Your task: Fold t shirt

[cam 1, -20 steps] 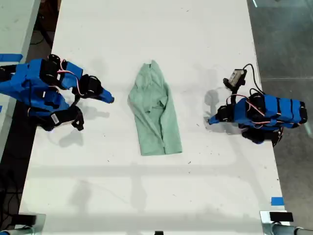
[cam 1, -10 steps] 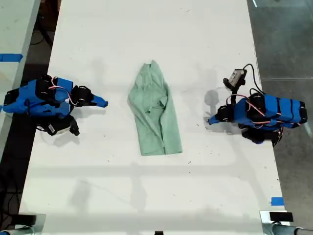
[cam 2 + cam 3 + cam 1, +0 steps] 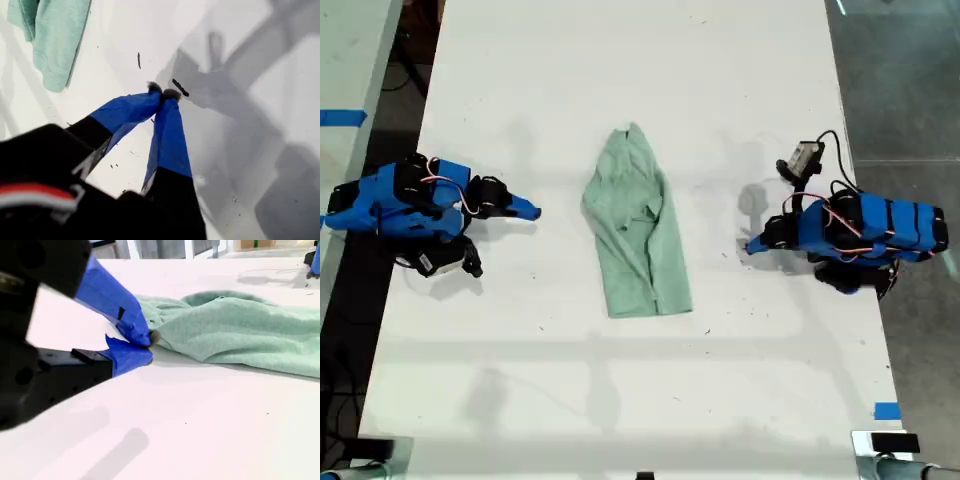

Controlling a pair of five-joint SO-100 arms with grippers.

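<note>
**Table**: flat, matt white top, finely speckled with dark flecks. A small square of blue tape lies on its near edge, at the exterior view's right.

**T shirt**: pale mint-green soft knit, plain and wrinkled. It lies at mid-table as a long narrow bundle, between the two arms and touching neither.
- Near end: broad and squared, with a stitched hem.
- Far end: tapers to a rounded point.
- Surface: soft creases run along its length, and one edge is lapped over the body.
- The first wrist view shows a hemmed corner lying flat on the white surface.
- The second wrist view shows it as a low rumpled mound with a fuzzy nap.

**My first gripper**: at the exterior view's right, on an arm of blue plastic shells with black joints and red and white wiring.
- Its two tapered blue jaws are pressed together at their dark tips and hold nothing.
- They stand just over bare table, apart from the shirt.

**My second gripper**: at the exterior view's left, on a matching blue and black arm.
- It sits low over the table and points toward the shirt.
- Its wedge-shaped blue jaws meet at their tips, empty, short of the cloth's edge.
</note>
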